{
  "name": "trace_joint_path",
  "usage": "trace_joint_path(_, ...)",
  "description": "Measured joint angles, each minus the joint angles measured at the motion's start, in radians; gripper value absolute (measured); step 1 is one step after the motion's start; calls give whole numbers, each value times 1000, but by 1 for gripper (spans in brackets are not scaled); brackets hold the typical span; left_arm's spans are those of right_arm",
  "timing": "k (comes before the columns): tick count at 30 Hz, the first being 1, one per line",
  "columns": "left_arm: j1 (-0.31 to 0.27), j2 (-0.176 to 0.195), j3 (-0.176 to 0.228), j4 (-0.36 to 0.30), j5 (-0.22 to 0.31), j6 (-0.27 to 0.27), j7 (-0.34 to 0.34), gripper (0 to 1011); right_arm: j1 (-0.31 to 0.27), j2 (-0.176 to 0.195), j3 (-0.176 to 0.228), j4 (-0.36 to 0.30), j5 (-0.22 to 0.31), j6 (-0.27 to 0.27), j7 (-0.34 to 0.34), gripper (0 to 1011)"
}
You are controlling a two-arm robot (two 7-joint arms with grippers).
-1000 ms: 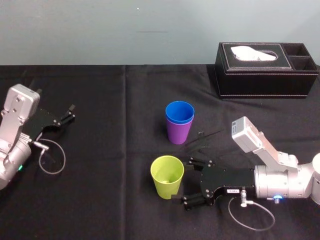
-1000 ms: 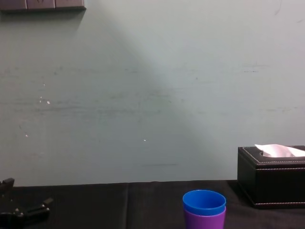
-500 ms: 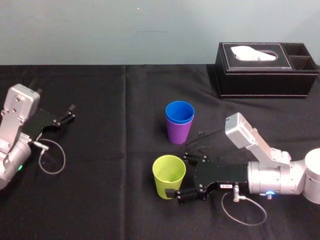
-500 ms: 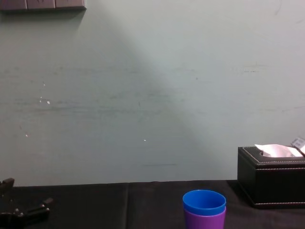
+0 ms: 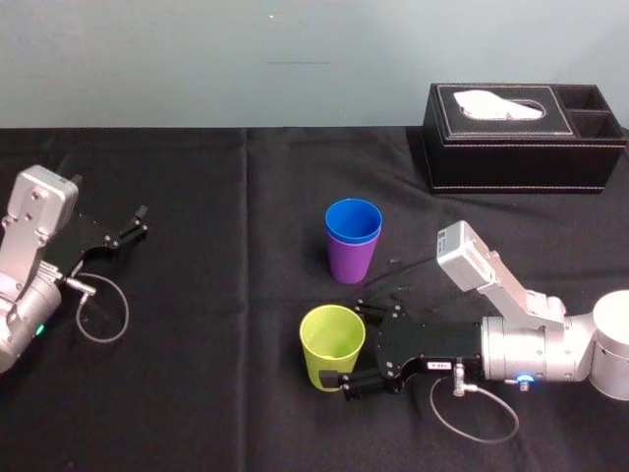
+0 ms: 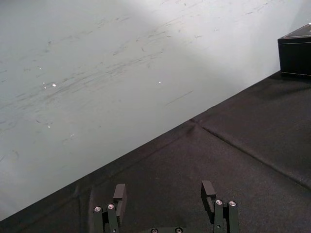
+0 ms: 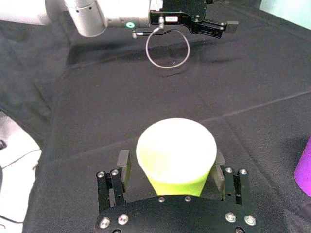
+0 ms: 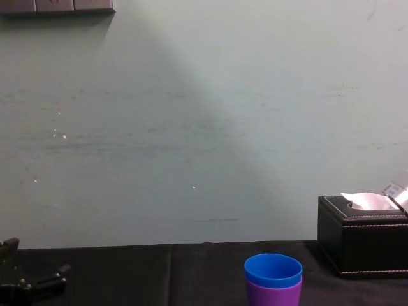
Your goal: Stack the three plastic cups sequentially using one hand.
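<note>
Fingers of your right gripper (image 5: 356, 346) stand open astride the yellow-green cup (image 5: 329, 337), near the blue cup (image 5: 353, 220) nested in the purple cup (image 5: 350, 262) (left gripper (image 5: 138, 222) idles open, far left); an off-centre squeeze could tip it.

A matt black cloth (image 5: 246, 187), faintly creased, covers the table (image 5: 197, 393). The yellow-green cup (image 5: 331, 346), blue cup (image 5: 353, 220) and purple cup (image 5: 351, 262) are smooth plastic with a soft sheen. By the table's far right corner, the tissue box (image 5: 521, 138) looks like black leather with white stitching, with white paper (image 5: 488, 102) inside. The right tool (image 5: 356, 344) is matt black; its arm (image 5: 550, 349) is satin silver metal.
</note>
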Motion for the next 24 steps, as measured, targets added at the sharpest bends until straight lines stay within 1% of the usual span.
trace_joint_path(4, 0, 0, 0, 0, 0, 0, 0, 1011, 0, 1, 0, -1, 0, 0, 0, 935)
trace_joint_path(6, 0, 0, 0, 0, 0, 0, 0, 1011, -1, 1, 1, -1, 0, 0, 0, 862)
trace_joint_path(7, 0, 0, 0, 0, 0, 0, 0, 1011, -1, 1, 1, -1, 1, 0, 0, 862)
trace_joint_path(8, 0, 0, 0, 0, 0, 0, 0, 1011, -1, 1, 1, -1, 1, 0, 0, 815)
trace_joint_path(11, 0, 0, 0, 0, 0, 0, 0, 1011, -1, 1, 1, -1, 1, 0, 0, 773)
trace_joint_path(18, 0, 0, 0, 0, 0, 0, 0, 1011, -1, 2, 2, -2, 2, 0, 0, 739)
trace_joint_path(24, 0, 0, 0, 0, 0, 0, 0, 1011, -1, 3, 2, -2, 2, 0, 0, 736)
